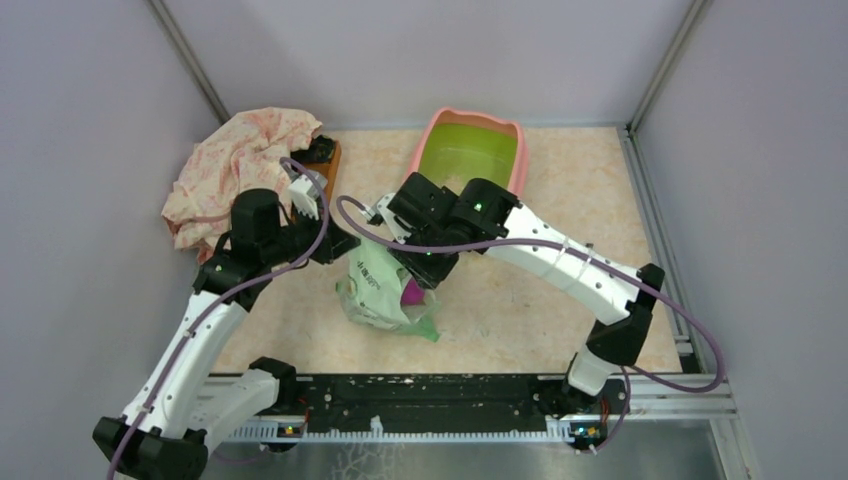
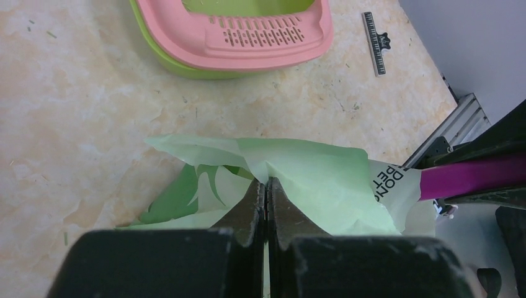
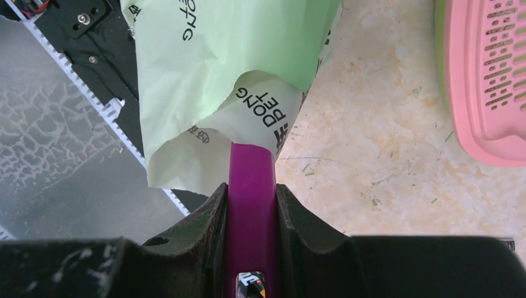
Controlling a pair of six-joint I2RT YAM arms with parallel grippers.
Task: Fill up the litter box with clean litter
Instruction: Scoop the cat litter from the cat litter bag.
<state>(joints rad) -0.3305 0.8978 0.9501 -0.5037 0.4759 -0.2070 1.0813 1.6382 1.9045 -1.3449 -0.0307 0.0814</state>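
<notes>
The litter box (image 1: 470, 150), pink-rimmed with a lime-green inside, stands at the back of the table; it also shows in the left wrist view (image 2: 248, 37) and right wrist view (image 3: 490, 81). A light green printed bag (image 1: 378, 290) stands mid-table. My left gripper (image 2: 267, 185) is shut on the bag's upper edge (image 2: 298, 174). My right gripper (image 3: 251, 189) is shut on the handle of a magenta scoop (image 3: 251, 186), whose head is inside the bag's mouth (image 3: 260, 112). A few litter granules are visible on the table; the bag hides the rest.
A pink-patterned cloth (image 1: 240, 165) is heaped at the back left over a brown object (image 1: 325, 160). A small black ruler-like clip (image 2: 375, 43) lies on the table right of the box. The metal rail (image 1: 450, 395) runs along the near edge.
</notes>
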